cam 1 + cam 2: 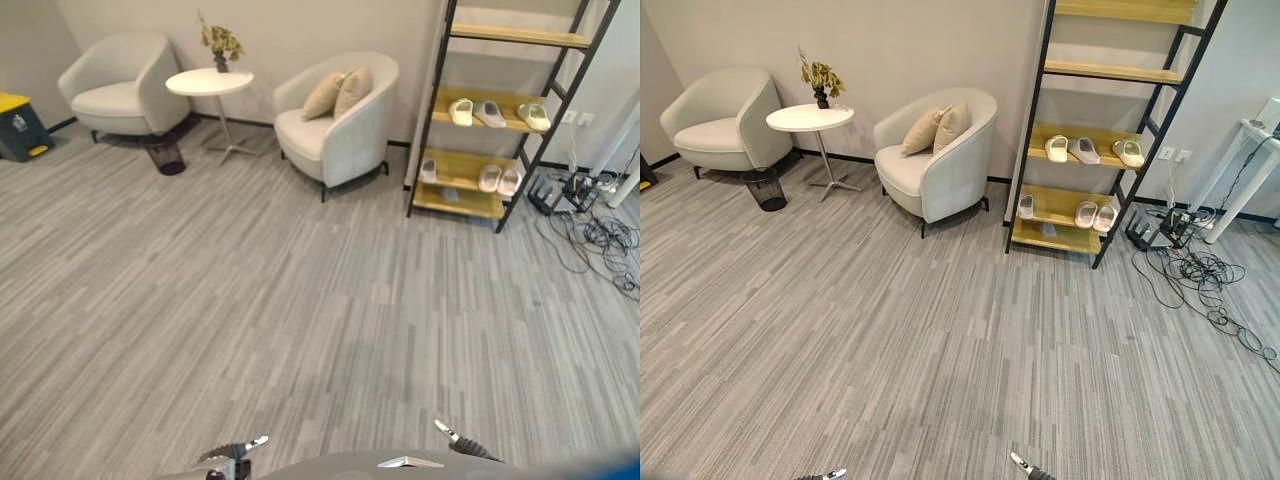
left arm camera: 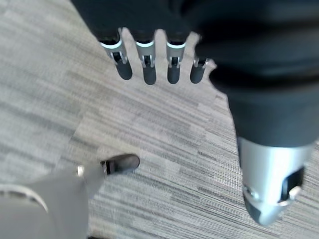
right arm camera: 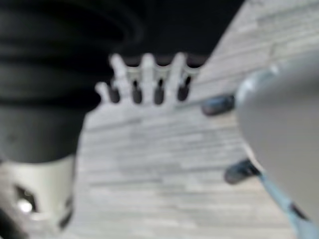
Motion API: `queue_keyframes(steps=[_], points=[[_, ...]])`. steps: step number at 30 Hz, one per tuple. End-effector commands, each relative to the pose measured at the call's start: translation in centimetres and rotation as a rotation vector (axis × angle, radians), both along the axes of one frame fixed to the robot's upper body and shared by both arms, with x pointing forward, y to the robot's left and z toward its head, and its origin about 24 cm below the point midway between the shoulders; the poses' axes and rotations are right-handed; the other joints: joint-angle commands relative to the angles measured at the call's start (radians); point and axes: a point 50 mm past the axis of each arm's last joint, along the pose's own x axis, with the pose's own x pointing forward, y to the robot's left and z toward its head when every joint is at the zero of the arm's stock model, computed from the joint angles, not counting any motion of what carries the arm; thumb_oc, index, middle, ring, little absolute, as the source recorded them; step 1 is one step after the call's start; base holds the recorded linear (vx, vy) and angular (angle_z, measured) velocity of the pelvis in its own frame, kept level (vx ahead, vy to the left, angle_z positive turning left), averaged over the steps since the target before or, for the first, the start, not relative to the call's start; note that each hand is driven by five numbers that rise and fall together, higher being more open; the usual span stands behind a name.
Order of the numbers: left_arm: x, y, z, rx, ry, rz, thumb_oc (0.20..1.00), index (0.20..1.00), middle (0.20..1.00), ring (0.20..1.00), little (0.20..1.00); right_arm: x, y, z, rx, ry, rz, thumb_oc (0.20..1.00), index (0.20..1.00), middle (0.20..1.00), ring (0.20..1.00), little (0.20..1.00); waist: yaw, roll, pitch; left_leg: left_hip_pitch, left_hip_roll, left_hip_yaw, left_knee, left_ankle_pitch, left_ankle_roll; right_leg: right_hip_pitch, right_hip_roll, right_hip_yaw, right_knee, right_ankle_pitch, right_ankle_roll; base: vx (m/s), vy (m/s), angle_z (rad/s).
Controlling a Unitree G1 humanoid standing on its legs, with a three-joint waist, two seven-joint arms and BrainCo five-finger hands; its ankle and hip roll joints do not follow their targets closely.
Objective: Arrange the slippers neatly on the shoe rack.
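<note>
The shoe rack [image 1: 505, 120] is standing against the far wall at the right, a black ladder-like frame carrying wooden shelves; the slippers are all sitting on it, well apart from the robot across the grey floor [image 1: 300, 300]. On the middle shelf three slippers [image 1: 490, 112] are lying in a row, a cream one at the left, a greyer one in the middle, a pale one at the right; their long axes are running roughly front to back on the shelf, slightly fanned. On the lower shelf one slipper [image 1: 428, 170] is lying alone at the left end, and a pair [image 1: 499, 179] is sitting side by side toward the right, also lengthwise front to back; which ends are the toes I cannot tell.

The left hand [image 2: 149, 59] is hanging over bare floor with its fingers straight and spread, holding nothing; the right hand [image 3: 144, 82] is likewise hanging over the floor, fingers straight and relaxed, empty.

Left of the rack an armchair [image 1: 340, 120] with two cushions [image 1: 340, 92] is standing; further left a round white table [image 1: 210, 82] and a second armchair [image 1: 120, 85].
</note>
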Motion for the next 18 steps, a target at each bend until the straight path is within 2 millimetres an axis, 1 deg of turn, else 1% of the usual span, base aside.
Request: queue_keyframes(steps=[1, 3, 5, 7, 9, 10, 11, 12, 13, 14, 17, 18], points=[[0.9, -0.5, 0.1, 0.034, -0.026, -0.046, 1.000, 1.000, 1.000, 1.000, 1.000, -0.3, 0.5, -0.1, 0.028, 0.024, -0.053, 1.000, 1.000, 1.000, 1.000, 1.000, -0.004, 0.005, 0.005, 0.009, 0.016, -0.008, 0.008, 0.012, -0.055, 0.010, 0.012, -0.025, 0.004, -0.014, -0.038, 0.00, 0.000, 0.00], [1.0, -1.2, -0.1, 0.007, -0.023, -0.072, 1.000, 1.000, 1.000, 1.000, 1.000, -0.6, 0.8, -0.2, 0.032, 0.036, -0.044, 1.000, 1.000, 1.000, 1.000, 1.000, -0.009, 0.009, 0.007, 0.012, 0.019, -0.003, 0.008, 0.010, -0.056, 0.010, 0.011, -0.020, 0.004, -0.014, -0.039, 0.00, -0.011, -0.02], [0.7, -1.8, -0.3, -0.035, 0.002, -0.101, 1.000, 1.000, 1.000, 1.000, 1.000, -1.0, 0.7, -0.2, 0.033, 0.050, -0.044, 1.000, 1.000, 1.000, 1.000, 1.000, -0.016, 0.013, 0.009, 0.015, 0.021, 0.003, 0.008, 0.009, -0.056, 0.009, 0.012, -0.013, 0.004, -0.013, -0.040, 0.01, -0.024, -0.08], [0.8, -2.7, -0.4, -0.081, 0.009, -0.160, 1.000, 1.000, 1.000, 1.000, 1.000, -1.4, 0.6, -0.3, 0.032, 0.064, -0.050, 1.000, 1.000, 1.000, 1.000, 1.000, -0.024, 0.017, 0.011, 0.021, 0.023, 0.010, 0.008, 0.007, -0.057, 0.008, 0.012, -0.006, 0.004, -0.011, -0.041, 0.00, -0.031, -0.11], [0.9, -2.9, -0.5, -0.094, 0.010, -0.179, 1.000, 1.000, 1.000, 1.000, 1.000, -1.6, 0.5, -0.3, 0.030, 0.067, -0.054, 1.000, 1.000, 1.000, 1.000, 1.000, -0.025, 0.018, 0.011, 0.023, 0.024, 0.014, 0.008, 0.006, -0.058, 0.008, 0.012, -0.003, 0.004, -0.011, -0.041, -0.01, -0.025, -0.15], [1.2, -3.8, -0.6, -0.132, 0.008, -0.230, 1.000, 1.000, 1.000, 1.000, 1.000, -1.8, 0.4, -0.3, 0.025, 0.068, -0.065, 1.000, 1.000, 1.000, 1.000, 1.000, -0.034, 0.022, 0.013, 0.025, 0.026, 0.020, 0.008, 0.006, -0.059, 0.006, 0.014, 0.003, 0.004, -0.010, -0.043, -0.01, -0.023, -0.12], [1.2, -3.8, -0.6, -0.132, 0.009, -0.230, 1.000, 1.000, 1.000, 1.000, 1.000, -1.8, 0.4, -0.3, 0.024, 0.068, -0.066, 1.000, 1.000, 1.000, 1.000, 1.000, -0.033, 0.022, 0.013, 0.025, 0.026, 0.021, 0.008, 0.006, -0.059, 0.006, 0.014, 0.004, 0.004, -0.010, -0.043, -0.05, -0.065, -0.08], [1.9, -4.3, -0.5, -0.136, 0.000, -0.292, 1.000, 1.000, 1.000, 1.000, 1.000, -1.7, 0.2, -0.3, 0.020, 0.057, -0.083, 1.000, 1.000, 1.000, 1.000, 1.000, -0.045, 0.025, 0.017, 0.025, 0.031, 0.030, 0.008, 0.009, -0.064, 0.005, 0.016, 0.006, 0.004, -0.008, -0.046, -0.04, -0.043, -0.05], [1.9, -4.3, -0.5, -0.136, 0.000, -0.293, 1.000, 1.000, 1.000, 1.000, 1.000, -1.7, 0.1, -0.3, 0.020, 0.057, -0.083, 1.000, 1.000, 1.000, 1.000, 1.000, -0.045, 0.025, 0.018, 0.025, 0.031, 0.030, 0.008, 0.009, -0.064, 0.006, 0.016, 0.006, 0.004, -0.008, -0.046, -0.06, -0.076, -0.05], [2.2, -4.9, -0.5, -0.147, 0.003, -0.341, 1.000, 1.000, 1.000, 1.000, 1.000, -1.4, 0.2, -0.2, 0.019, 0.043, -0.093, 1.000, 1.000, 1.000, 1.000, 1.000, -0.055, 0.029, 0.021, 0.025, 0.035, 0.038, 0.008, 0.011, -0.067, 0.004, 0.018, 0.011, 0.004, -0.007, -0.047, -0.04, -0.057, -0.03], [2.1, -5.8, -0.6, -0.160, 0.030, -0.420, 1.000, 1.000, 1.000, 1.000, 1.000, -0.8, -0.1, -0.1, 0.010, 0.012, -0.123, 1.000, 1.000, 1.000, 1.000, 1.000, -0.077, 0.038, 0.026, 0.038, 0.048, 0.062, 0.008, 0.008, -0.077, 0.002, 0.024, 0.032, 0.004, -0.004, -0.052, -0.04, -0.095, -0.07], [2.1, -5.8, -0.6, -0.160, 0.030, -0.420, 1.000, 1.000, 1.000, 1.000, 1.000, -0.8, -0.1, -0.1, 0.010, 0.012, -0.123, 1.000, 1.000, 1.000, 1.000, 1.000, -0.074, 0.038, 0.027, 0.039, 0.049, 0.064, 0.008, 0.007, -0.077, 0.003, 0.024, 0.034, 0.004, -0.004, -0.052, -0.02, -0.079, -0.15]])
